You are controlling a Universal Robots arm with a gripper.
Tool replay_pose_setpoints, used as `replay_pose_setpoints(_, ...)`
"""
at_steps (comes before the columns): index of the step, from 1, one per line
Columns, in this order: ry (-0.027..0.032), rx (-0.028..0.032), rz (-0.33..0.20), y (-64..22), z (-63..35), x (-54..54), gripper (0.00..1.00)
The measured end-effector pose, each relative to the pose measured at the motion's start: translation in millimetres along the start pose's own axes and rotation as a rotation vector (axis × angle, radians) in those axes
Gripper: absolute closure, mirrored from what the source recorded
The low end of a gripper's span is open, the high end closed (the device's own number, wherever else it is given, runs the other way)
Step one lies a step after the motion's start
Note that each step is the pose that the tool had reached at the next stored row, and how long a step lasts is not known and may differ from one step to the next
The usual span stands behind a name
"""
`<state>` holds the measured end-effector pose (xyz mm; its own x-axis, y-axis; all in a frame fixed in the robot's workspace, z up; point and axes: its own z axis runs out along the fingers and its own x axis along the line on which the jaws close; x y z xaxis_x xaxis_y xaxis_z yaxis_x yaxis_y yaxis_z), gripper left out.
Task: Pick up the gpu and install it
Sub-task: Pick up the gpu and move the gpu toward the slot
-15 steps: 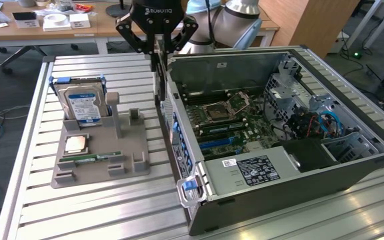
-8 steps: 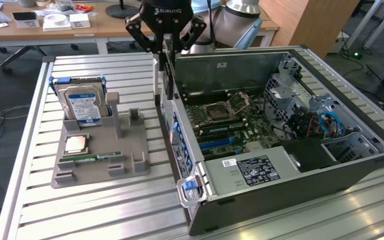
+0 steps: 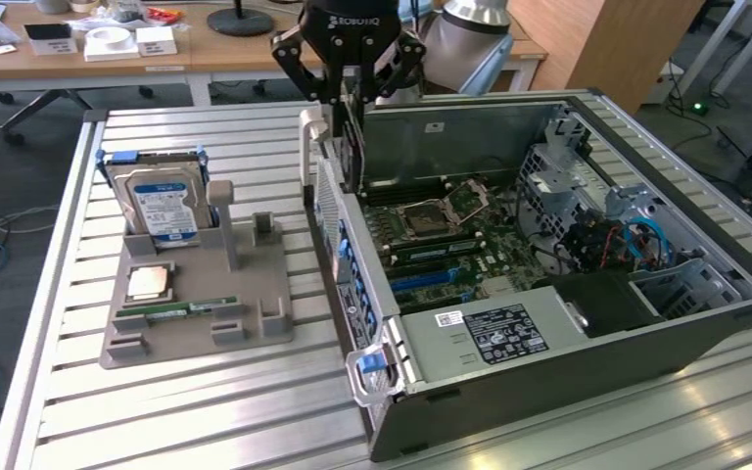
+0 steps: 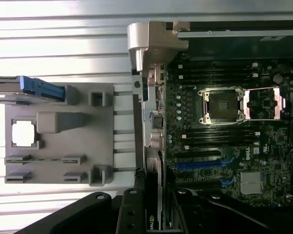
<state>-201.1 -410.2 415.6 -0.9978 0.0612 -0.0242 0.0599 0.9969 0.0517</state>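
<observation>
Black claw hangs at the upper middle of the exterior view and points straight down. Its fingers are closed on the gpu, one on each flat side. The card hangs on its thin edge, up and down.

The gpu is right over the wall of the computer case that faces the exterior view's left. A white post stands up at that corner, just beside the card.

The case lies open on top, so the motherboard shows. The blue slots sit lower in the exterior view, with bare room over them.

On the exterior view's left, a grey holder with a hard drive sits well apart from the card on the ribbed worktop.

The arm comes in from the top edge of the exterior view.
</observation>
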Motion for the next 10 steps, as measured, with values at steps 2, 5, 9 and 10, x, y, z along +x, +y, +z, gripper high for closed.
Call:
replay_pose_setpoints(2, 0.0, -0.0003, 0.0, 0.3, 0.1, -5.9, 0.74)
replay_pose_setpoints(5, 0.0, -0.0008, 0.0, 0.9, 0.4, -14.8, 0.74)
replay_pose_setpoints(9, 0.0, -0.0011, 0.0, 1.6, 0.7, -26.9, 0.74)
replay_pose_setpoints(10, 0.0001, -0.0012, 0.0, 1.8, 0.8, -29.7, 0.74)
